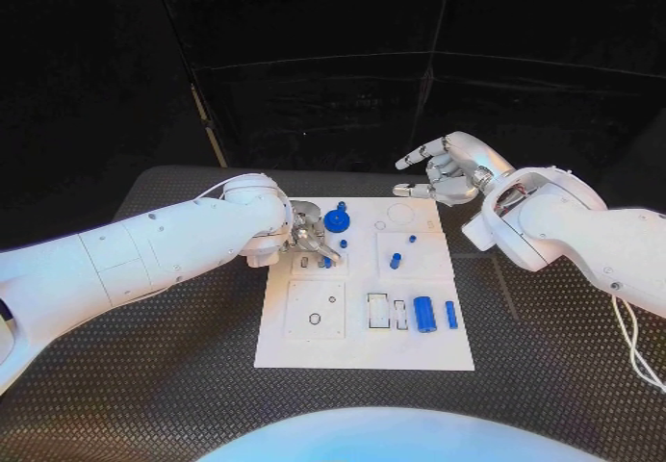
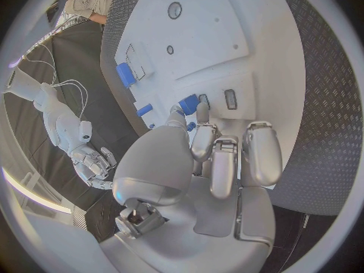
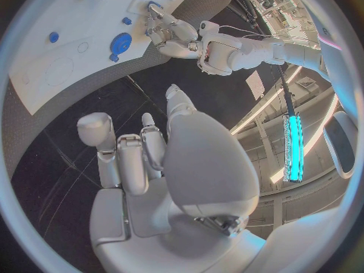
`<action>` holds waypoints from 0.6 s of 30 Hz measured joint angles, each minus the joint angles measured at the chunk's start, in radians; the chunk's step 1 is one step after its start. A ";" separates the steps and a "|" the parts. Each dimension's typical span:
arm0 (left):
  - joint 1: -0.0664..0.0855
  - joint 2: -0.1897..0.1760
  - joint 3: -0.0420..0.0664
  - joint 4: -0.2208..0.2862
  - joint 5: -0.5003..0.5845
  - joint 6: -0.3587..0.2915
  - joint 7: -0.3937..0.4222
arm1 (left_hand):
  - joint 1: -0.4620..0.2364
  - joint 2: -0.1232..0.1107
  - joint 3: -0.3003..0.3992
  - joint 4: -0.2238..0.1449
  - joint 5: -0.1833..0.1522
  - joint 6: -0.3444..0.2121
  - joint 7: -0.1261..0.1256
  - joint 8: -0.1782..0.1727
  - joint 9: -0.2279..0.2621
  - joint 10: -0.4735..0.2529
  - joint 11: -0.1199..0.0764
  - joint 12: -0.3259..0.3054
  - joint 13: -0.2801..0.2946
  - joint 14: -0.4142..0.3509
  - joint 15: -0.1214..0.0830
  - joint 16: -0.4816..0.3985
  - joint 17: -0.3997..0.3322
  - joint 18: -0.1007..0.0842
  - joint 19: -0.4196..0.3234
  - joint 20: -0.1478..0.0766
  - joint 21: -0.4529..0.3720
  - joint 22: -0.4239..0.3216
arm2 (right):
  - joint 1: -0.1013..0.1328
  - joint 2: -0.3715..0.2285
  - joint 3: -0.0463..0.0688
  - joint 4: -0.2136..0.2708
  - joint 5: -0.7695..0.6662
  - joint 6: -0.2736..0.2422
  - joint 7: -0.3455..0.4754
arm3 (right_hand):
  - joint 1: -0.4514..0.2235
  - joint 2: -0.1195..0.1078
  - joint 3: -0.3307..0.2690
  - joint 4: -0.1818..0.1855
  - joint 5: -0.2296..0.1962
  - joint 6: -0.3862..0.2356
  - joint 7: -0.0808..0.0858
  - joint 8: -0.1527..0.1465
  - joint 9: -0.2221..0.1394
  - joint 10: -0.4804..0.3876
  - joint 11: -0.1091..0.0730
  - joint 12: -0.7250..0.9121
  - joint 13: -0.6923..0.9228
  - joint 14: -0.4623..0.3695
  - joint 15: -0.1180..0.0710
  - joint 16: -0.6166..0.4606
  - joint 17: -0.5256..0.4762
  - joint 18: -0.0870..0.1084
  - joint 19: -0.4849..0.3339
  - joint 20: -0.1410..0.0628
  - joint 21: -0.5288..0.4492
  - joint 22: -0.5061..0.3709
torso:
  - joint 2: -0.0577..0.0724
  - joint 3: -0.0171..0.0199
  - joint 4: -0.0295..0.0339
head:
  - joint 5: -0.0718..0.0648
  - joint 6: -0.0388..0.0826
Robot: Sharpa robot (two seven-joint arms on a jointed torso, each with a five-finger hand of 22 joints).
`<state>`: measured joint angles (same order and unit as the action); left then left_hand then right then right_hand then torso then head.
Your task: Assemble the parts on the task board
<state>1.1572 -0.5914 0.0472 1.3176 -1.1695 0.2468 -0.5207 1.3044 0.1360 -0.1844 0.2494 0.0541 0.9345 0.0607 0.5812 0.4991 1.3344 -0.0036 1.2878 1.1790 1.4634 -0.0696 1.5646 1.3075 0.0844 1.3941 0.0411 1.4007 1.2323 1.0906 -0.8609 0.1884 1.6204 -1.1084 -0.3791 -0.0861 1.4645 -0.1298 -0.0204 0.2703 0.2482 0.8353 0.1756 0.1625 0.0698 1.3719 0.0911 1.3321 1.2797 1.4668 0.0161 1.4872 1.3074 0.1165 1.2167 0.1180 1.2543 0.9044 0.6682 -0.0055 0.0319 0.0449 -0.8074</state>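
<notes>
The white task board [image 1: 364, 351] lies in the middle of the table. My left hand [image 1: 307, 239] hovers over its far left part, thumb and a finger close to a small blue part [image 1: 326, 260] [image 2: 188, 105] that stands on the board. A blue gear [image 1: 339, 221] [image 3: 121, 42] sits just beside that hand. Blue pegs [image 1: 395, 260] [image 2: 144, 110] stand mid-board, and a thick blue cylinder [image 1: 424, 314] [image 2: 125, 74] lies near the front right with a thinner one [image 1: 451, 314]. My right hand [image 1: 442, 171] hovers beyond the board's far right corner, fingers loosely bent and holding nothing.
A square plate with a small hole [image 1: 315, 319] occupies the board's front left, and two slots [image 1: 379, 310] lie beside the cylinders. Black ribbed table [image 1: 153, 385] surrounds the board. My left forearm [image 1: 153, 255] crosses the table's left side.
</notes>
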 measured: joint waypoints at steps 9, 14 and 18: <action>0.002 0.001 0.001 0.000 0.015 -0.001 0.000 | 0.071 0.024 0.082 -0.041 0.000 -0.016 -0.005 0.000 0.008 -0.006 -0.002 -0.007 -0.006 -0.001 0.001 0.000 0.000 0.000 0.000 0.000 0.000 0.000 | 0.000 0.005 0.000 -0.006 0.000 0.003 -0.001 | 0.000 0.000 0.000 0.000 0.005 0.000 0.000 0.004 0.000 0.000 0.000 0.000 0.000 0.000 0.000 0.000 0.000 0.000 0.000 0.000 0.000 -0.002 | 0.000 -0.0001 0.0001 | 0.000 -0.002; 0.003 0.001 0.002 0.001 0.026 -0.001 0.000 | 0.102 0.021 0.126 -0.058 -0.001 -0.018 -0.003 -0.008 0.008 -0.009 -0.005 -0.012 -0.011 0.000 0.000 0.000 0.000 0.000 0.000 0.000 0.000 -0.001 | 0.000 0.006 0.000 -0.008 -0.001 0.005 -0.003 | 0.000 0.000 0.000 0.000 0.011 0.000 0.000 0.004 0.000 0.000 0.000 0.000 0.000 0.000 0.000 0.000 0.000 0.000 0.000 0.000 0.000 -0.002 | 0.000 -0.0001 0.0001 | 0.000 -0.004; 0.003 -0.003 0.002 0.004 0.034 -0.001 0.000 | 0.136 0.008 0.196 -0.086 0.002 -0.032 -0.007 -0.021 0.007 -0.016 -0.013 -0.030 -0.019 0.003 -0.003 0.000 0.000 0.000 -0.004 -0.004 0.000 -0.001 | 0.000 0.007 0.000 -0.010 -0.003 0.007 -0.005 | 0.000 0.000 0.000 0.000 0.011 0.000 0.000 0.004 0.000 0.000 0.000 0.000 0.000 0.000 0.000 0.000 0.000 0.000 0.000 0.000 0.000 -0.002 | 0.000 -0.0002 0.0002 | -0.001 -0.004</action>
<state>1.1604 -0.5944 0.0491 1.3217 -1.1354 0.2456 -0.5205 1.4401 0.1440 0.0121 0.1630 0.0558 0.9021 0.0542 0.5607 0.5060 1.3186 -0.0162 1.2581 1.1596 1.4661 -0.0723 1.5645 1.3075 0.0844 1.3904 0.0376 1.4007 1.2314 1.0904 -0.8538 0.1883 1.6107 -1.1112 -0.3725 -0.0915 1.4645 -0.1299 -0.0204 0.2704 0.2592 0.8353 0.1757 0.1665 0.0698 1.3720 0.0911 1.3321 1.2797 1.4668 0.0161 1.4872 1.3073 0.1164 1.2167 0.1180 1.2544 0.9023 0.6684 -0.0057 0.0321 0.0439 -0.8118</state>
